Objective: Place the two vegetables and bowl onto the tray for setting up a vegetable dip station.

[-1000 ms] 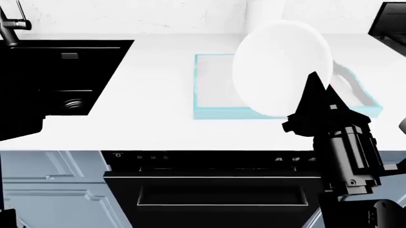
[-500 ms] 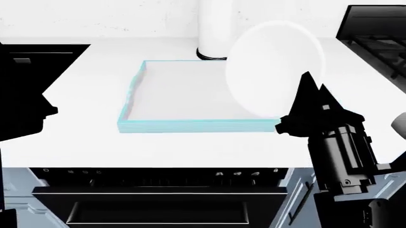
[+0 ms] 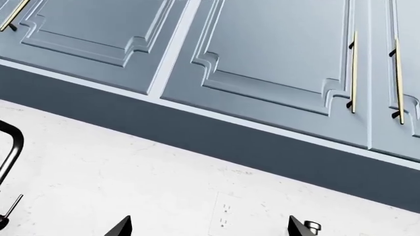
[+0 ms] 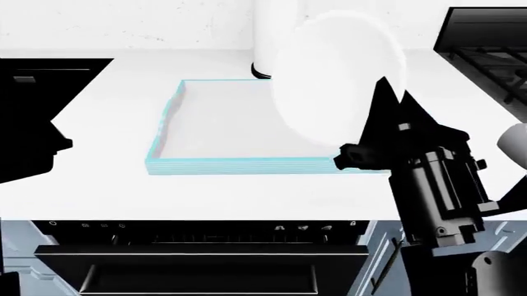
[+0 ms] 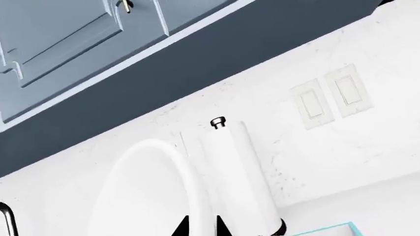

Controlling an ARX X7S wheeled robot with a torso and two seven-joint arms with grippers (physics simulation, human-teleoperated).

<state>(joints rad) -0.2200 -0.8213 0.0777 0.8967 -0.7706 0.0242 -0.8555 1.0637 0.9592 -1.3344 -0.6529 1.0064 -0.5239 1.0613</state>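
Since half a second ago the right gripper (image 4: 381, 102) has carried the bowl (image 4: 334, 80) a little toward the left of the head view and slightly higher, so the bowl now covers more of the tray's far right corner and part of the tall white cylinder (image 4: 276, 31) behind it. The head view itself has barely shifted in that time; a full second ago it showed the sink side of the desk, with the tray further right.

In the head view the bowl is tipped nearly on edge, its open side facing left, held above the right part of the tray (image 4: 165, 139). The right jaws are clamped on the bowl's rim at its lower right; the right wrist view shows the two black fingertips (image 5: 180, 227) close together on the thin white rim of the bowl (image 5: 147, 191), with the cylinder (image 5: 236, 172) just behind it and a blue corner of the tray (image 5: 335, 229) at the picture's edge.

The tray lies on the white desk (image 4: 107, 191), near its middle, its visible floor bare. Neither vegetable shows in any view.

The left wrist view faces the blue-grey wall cabinets (image 3: 276, 54) and the white wall; the two tips of the left gripper (image 3: 210, 227) stand well apart, holding nothing.
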